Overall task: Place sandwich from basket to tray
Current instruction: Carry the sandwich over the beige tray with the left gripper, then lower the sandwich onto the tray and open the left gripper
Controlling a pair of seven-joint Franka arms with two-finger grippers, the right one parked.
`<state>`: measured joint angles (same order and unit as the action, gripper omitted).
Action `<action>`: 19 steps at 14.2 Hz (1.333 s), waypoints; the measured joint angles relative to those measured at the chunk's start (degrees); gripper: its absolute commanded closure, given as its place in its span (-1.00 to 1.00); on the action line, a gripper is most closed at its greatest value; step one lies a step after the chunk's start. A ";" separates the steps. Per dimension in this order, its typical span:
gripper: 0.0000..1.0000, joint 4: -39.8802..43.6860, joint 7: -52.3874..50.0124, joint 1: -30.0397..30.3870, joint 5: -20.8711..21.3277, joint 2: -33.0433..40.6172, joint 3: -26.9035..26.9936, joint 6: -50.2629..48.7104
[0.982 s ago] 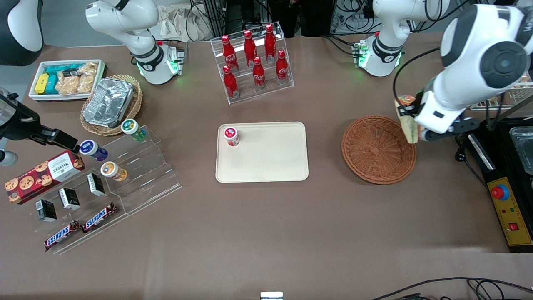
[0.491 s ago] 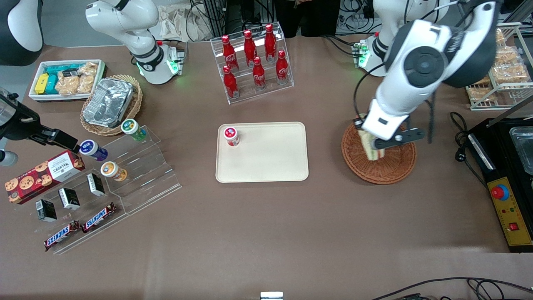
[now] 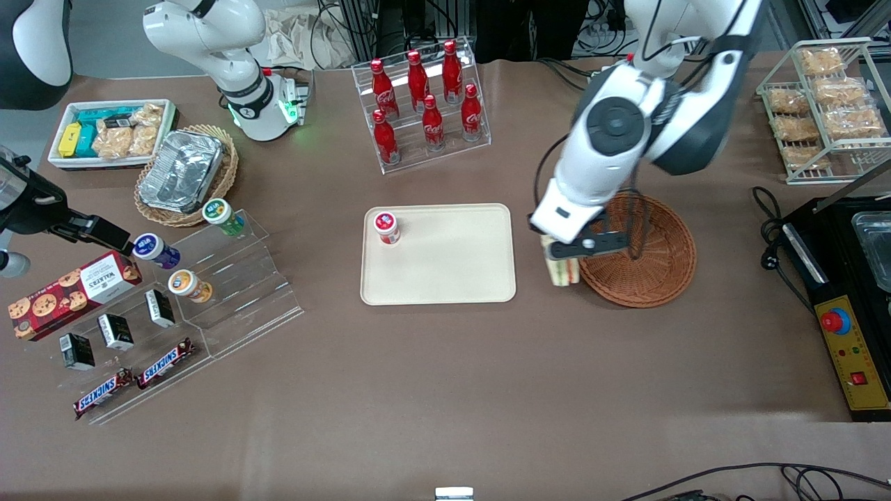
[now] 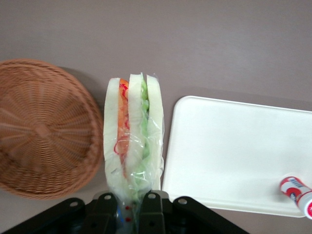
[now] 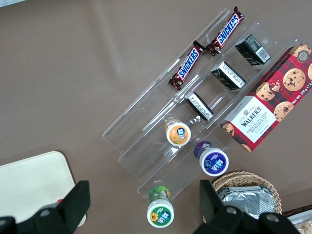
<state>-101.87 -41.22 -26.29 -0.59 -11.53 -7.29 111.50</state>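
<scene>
- Toward the parked arm's end of the table: clear stepped stand (image 3: 230, 278) with small jars and snack bars, well apart from the work and of no bearing on the coming move.
- At mid-table: cream tray (image 3: 445, 275), flat, long axis running sideways across the front view, rim facing the basket just beside the carried load.
- On the tray, in the corner farthest from both the front camera and the basket: small red-capped bottle (image 3: 386, 227), upright; rest of the tray floor bare, so plenty of landing room judged available.
- Over the strip of table between tray and basket: sandwich (image 3: 561, 268), off the wicker and not yet above the tray; in the wrist view (image 4: 132, 141), layers on edge, long axis pointing straight away from the fingers, tray rim (image 4: 171, 161) just beside one bread face, basket beside the other.
- Around the sandwich's near end: gripper (image 3: 572, 245), pinching the wrapped wedge between both fingers (image 4: 106, 207), one pad on each bread face; hold looks centred, no tilt visible.
- Toward the working arm's end, right next to the sandwich: round brown basket (image 3: 644, 268), nothing left inside it.
- Deciding relation: tray lying sideways from the load, toward the parked arm's end, at about the same nearness to the front camera; a short level carry that way, then a descent, judged sufficient, with the bottle's corner best avoided.
</scene>
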 measured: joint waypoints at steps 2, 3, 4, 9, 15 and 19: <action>1.00 -0.02 -1.06 -1.60 0.01 -1.50 -0.04 3.08; 1.00 -0.06 -1.08 -1.92 0.01 -2.38 -0.03 4.35; 1.00 -0.13 -1.08 -2.29 0.01 -3.54 -0.04 5.82; 1.00 -0.56 -1.75 -5.22 -0.33 -11.91 -0.10 16.61; 1.00 -0.87 -1.93 -7.57 -0.39 -18.77 -0.12 22.11; -0.32 -2.87 -1.92 -7.86 -0.36 -18.93 -0.10 21.94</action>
<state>-104.74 -43.15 -34.15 -0.95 -30.46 -7.39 133.44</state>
